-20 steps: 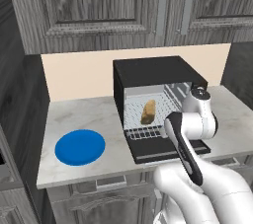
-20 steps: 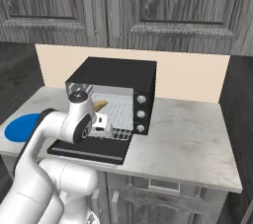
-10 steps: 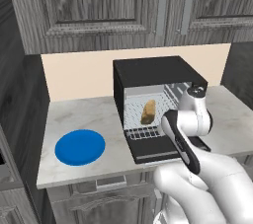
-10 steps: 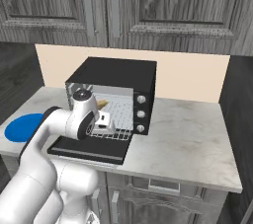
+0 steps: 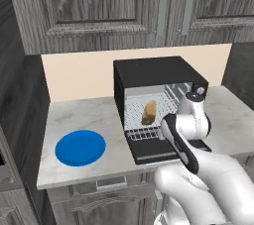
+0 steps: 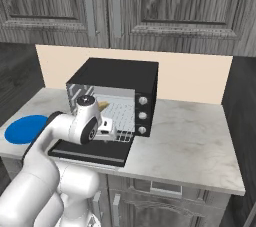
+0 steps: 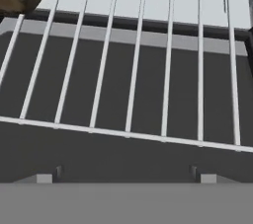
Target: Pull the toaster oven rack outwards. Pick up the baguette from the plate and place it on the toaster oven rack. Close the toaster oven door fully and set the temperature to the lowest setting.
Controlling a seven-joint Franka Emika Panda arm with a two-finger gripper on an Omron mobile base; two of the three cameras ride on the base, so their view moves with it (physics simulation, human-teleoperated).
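One baguette (image 5: pixel 148 112); one plate (image 5: pixel 80 147)

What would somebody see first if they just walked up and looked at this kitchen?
Probably the black toaster oven in the middle of the counter, with its door dropped flat toward the robot and a tan baguette lying on the silver rack, which is pulled partway out. Next, the bright blue plate sitting bare to the oven's left. The robot's white arm reaches in front of the oven, its hand open above the rack's front edge.
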